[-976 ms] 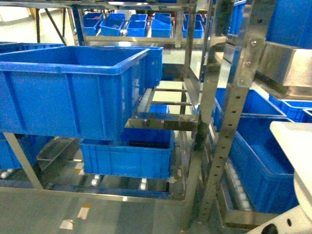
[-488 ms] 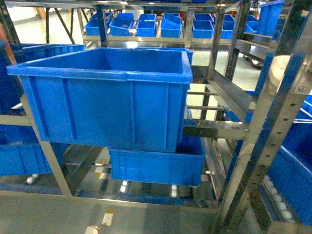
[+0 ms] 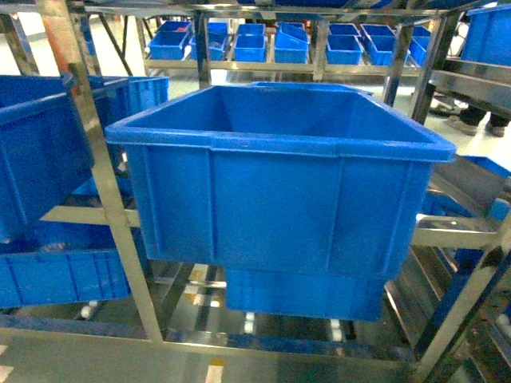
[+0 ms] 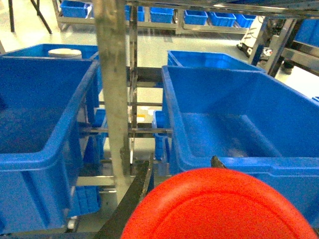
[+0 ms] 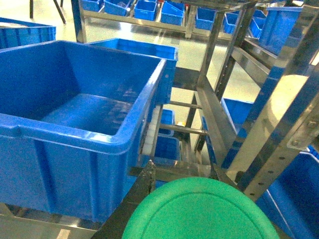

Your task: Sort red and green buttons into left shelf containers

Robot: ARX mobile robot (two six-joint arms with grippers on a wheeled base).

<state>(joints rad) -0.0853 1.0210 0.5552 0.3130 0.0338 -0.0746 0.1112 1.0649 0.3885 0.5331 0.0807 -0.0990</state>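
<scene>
Steel racking (image 3: 96, 159) filled the aisle. Two deep blue bins (image 4: 234, 114) sat open-topped, ready for drops. Each wrist carried its button cap-up: the red button (image 4: 219, 206) short of the bins, the green button (image 5: 199, 209) likewise, dark fingers (image 5: 134, 196) closed beside it.

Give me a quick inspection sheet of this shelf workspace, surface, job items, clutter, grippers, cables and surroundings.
Surface: steel shelf rack with roller rails.
Job's things: red button fills the left wrist view's bottom; green button likewise in the right wrist view. Deep blue bin straight ahead; a second bin to its left.
Clutter: nothing seen inside the centre bin.
Grippers: left gripper and right gripper each carry a button; finger contact hidden.
Cables: nothing seen.
Surroundings: rows of small blue trays behind; lower bins under the shelf.
</scene>
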